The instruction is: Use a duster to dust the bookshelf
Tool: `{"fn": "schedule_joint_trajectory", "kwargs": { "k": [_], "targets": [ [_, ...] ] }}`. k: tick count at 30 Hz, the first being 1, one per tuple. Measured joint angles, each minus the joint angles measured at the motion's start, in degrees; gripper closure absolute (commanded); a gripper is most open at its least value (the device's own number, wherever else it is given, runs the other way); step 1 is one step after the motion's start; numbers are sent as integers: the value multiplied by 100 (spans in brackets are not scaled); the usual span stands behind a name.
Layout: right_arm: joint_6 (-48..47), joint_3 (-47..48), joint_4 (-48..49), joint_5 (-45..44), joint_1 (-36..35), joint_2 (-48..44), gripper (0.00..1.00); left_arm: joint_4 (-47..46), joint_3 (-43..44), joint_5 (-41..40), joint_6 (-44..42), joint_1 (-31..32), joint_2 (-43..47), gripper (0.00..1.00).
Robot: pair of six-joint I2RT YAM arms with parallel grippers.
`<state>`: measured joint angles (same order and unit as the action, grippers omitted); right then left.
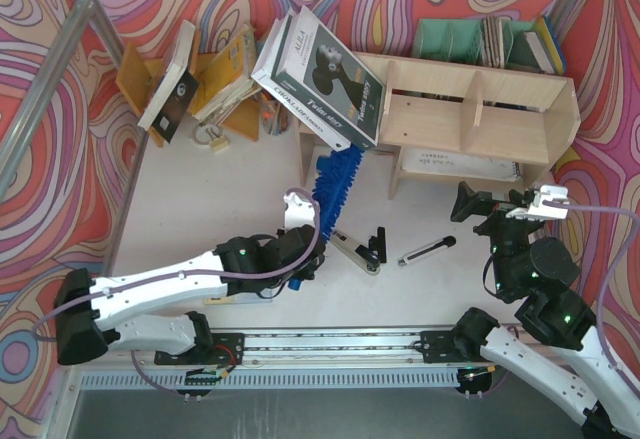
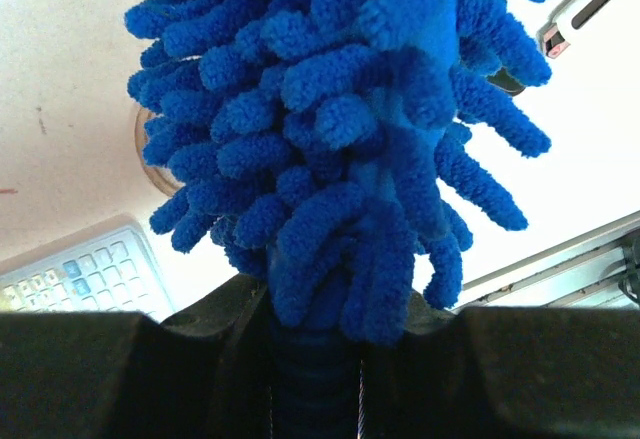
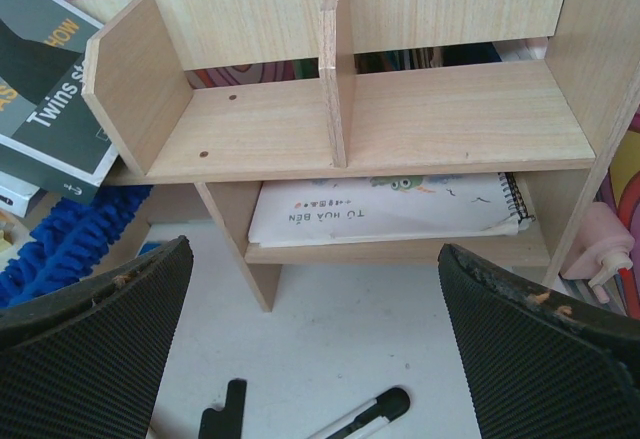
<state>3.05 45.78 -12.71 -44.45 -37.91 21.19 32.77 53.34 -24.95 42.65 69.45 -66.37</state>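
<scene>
Left claw (image 1: 300, 254) is clamped on the thin handle of the duster (image 1: 335, 181), whose fluffy blue head points to the left end of the bookshelf (image 1: 480, 124), under the leaning books (image 1: 320, 74); I cannot tell if it touches the wood. Right claw (image 1: 505, 204) hangs empty before the shelf, its fingers wide apart. I judge the task is near its beginning: the duster is in hand, but both tiers are not yet wiped.

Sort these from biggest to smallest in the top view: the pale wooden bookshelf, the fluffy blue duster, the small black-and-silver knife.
1. Pale wooden bookshelf, by far the largest.
2. Fluffy blue duster, though partly hidden.
3. Small black-and-silver knife, the smallest.
</scene>
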Motion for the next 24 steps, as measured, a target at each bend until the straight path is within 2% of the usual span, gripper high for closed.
{"fn": "schedule_joint_trajectory", "kwargs": {
  "k": [11,24],
  "targets": [
    [0,0,-2,15,0,4,1,-669,476,210,-151,251,-1047,100],
    [2,0,-2,20,0,4,1,-675,586,199,-46,398,-1279,100]
  ]
}}
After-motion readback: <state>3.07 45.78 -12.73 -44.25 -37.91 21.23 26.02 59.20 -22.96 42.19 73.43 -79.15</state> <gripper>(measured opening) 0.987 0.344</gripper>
